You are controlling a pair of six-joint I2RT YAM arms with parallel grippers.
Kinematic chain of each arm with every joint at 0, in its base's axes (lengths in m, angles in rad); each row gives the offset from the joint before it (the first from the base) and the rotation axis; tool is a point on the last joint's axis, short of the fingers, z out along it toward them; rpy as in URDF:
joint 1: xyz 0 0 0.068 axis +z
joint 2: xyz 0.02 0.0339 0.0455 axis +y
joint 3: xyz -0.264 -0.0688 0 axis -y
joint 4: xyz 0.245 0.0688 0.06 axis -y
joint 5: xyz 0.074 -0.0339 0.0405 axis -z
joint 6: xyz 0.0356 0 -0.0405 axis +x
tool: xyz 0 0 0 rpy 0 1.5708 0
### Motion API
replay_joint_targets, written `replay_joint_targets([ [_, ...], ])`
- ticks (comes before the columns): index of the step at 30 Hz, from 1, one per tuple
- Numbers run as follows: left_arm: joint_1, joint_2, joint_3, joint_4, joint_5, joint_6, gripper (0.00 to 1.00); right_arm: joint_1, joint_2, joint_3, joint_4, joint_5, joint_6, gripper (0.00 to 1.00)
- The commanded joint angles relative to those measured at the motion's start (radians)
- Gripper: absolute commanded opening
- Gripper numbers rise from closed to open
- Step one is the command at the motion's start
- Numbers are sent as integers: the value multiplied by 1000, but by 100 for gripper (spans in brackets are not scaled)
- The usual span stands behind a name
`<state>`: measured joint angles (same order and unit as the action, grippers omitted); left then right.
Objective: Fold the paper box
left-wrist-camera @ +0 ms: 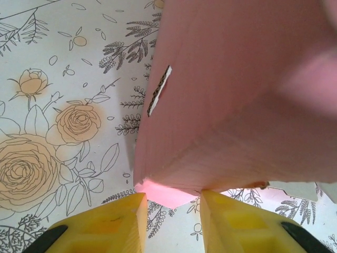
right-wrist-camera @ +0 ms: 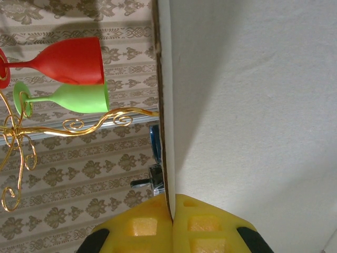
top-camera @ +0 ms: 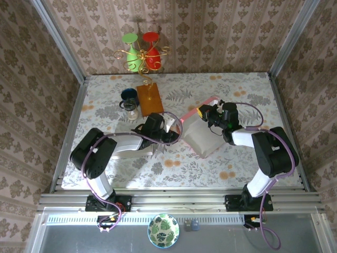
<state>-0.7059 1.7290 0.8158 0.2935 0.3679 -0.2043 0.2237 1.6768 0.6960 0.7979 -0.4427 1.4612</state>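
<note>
Left gripper (top-camera: 175,128) sits near the middle of the worktop (top-camera: 237,89), at the left edge of the paper box (top-camera: 202,138). Left wrist view: yellow fingers (left-wrist-camera: 124,224) stand partly apart. A pink corner of the paper box (left-wrist-camera: 237,79) pokes into the gap at the left gripper (left-wrist-camera: 171,211). Cannot tell whether either finger touches it. Pink panel rises tilted above the flowered worktop (left-wrist-camera: 52,79). A short slit (left-wrist-camera: 159,90) shows on its left side.

Paper box: lies just right of the worktop's centre, between the two grippers. Pale face up, pink along its far-left edge, one corner pointing toward the near edge.

Right gripper (top-camera: 202,112) is at the far side of the box, wrist pointing left. Right wrist view: the fingers (right-wrist-camera: 139,226) of the right gripper (right-wrist-camera: 172,221) are pressed together on the edge of a white panel of the paper box (right-wrist-camera: 253,105). The panel lies tilted.

Other items, left to right:
- blue cup (top-camera: 129,95), far-left part of the worktop
- clear glass (top-camera: 131,109), just in front of the cup
- brown board (top-camera: 150,98), beside both
- gold wire stand (top-camera: 139,52), at the far edge
- green goblet (top-camera: 130,38) and red goblet (top-camera: 150,37), on the stand

The right wrist view also shows the green goblet (right-wrist-camera: 79,98) and red goblet (right-wrist-camera: 73,60) against the patterned wall.
</note>
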Motion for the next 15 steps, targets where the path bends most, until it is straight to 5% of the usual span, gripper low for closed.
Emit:
replay_joint_targets([
  [1, -8, 20, 42, 19, 10, 35, 31, 8, 18, 23, -34, -9, -9, 0],
  [8, -16, 17, 53, 68, -12, 16, 23, 7, 16, 25, -27, -8, 4, 0],
  [15, -38, -1, 42, 67, -28, 34, 27, 5, 10, 40, -21, 2, 23, 0],
])
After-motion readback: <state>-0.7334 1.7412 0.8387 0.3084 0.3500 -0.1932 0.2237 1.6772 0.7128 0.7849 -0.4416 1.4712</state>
